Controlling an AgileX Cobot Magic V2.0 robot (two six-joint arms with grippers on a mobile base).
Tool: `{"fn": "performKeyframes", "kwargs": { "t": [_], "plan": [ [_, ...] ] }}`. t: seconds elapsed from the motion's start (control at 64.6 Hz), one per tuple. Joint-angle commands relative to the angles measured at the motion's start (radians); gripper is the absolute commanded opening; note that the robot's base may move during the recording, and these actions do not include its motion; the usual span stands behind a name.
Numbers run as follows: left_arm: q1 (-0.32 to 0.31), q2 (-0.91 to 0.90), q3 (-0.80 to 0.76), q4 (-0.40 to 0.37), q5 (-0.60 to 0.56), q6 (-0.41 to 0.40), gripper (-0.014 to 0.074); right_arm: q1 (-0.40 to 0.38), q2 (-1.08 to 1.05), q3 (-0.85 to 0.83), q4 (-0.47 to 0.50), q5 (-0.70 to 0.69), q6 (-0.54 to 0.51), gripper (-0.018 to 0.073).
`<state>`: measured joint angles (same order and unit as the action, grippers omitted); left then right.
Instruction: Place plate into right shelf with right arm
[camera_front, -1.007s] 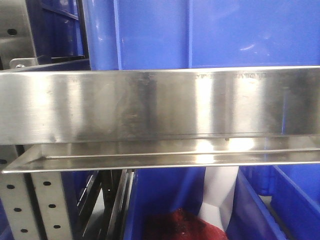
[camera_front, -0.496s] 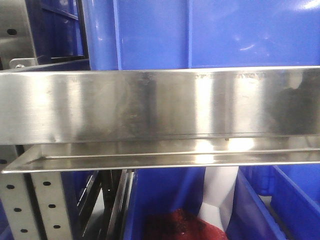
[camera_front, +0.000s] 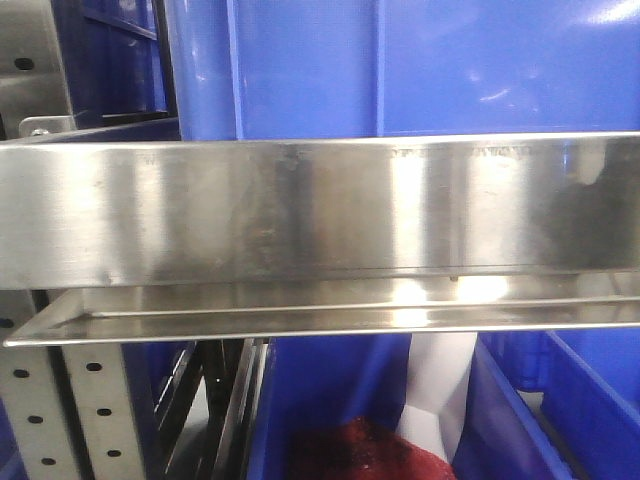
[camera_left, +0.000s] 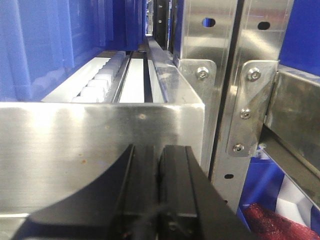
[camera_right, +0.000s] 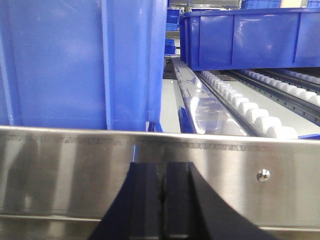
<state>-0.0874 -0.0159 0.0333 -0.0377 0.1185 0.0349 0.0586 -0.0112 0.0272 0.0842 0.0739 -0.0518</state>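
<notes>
— What've your grippers got?

— Nothing you can see. Your left gripper (camera_left: 159, 165) has its black fingers pressed flat together, pointing straight ahead. Your right gripper (camera_right: 163, 172) matches it, fingers closed with only a thin seam between.

— And the arms?

— Out of sight in all views.

Lighting: bright, overhead; glare bands on steel beam (camera_front: 320, 210); blue bins (camera_right: 75, 60) oversaturated; close foregrounds soft, slightly blurred.

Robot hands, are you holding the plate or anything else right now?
Nothing. The left gripper and right gripper are both shut with nothing between the fingers, and no plate is in view.
</notes>
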Motion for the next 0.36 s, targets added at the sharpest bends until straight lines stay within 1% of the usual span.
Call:
{"fn": "performKeyframes", "kwargs": {
  "t": [0.0, 0.341],
  "plan": [
    [-0.005, -0.007, 0.008, -0.004, -0.086, -0.003, -0.0047, -0.004, -0.006, -0.005, -0.004, -0.082, 0.003, 0.0055],
    [-0.005, -0.007, 0.008, -0.004, -0.086, -0.003, -0.0047, -0.004, -0.006, -0.005, -0.004, -0.081, 0.003, 0.0055]
  ]
}}
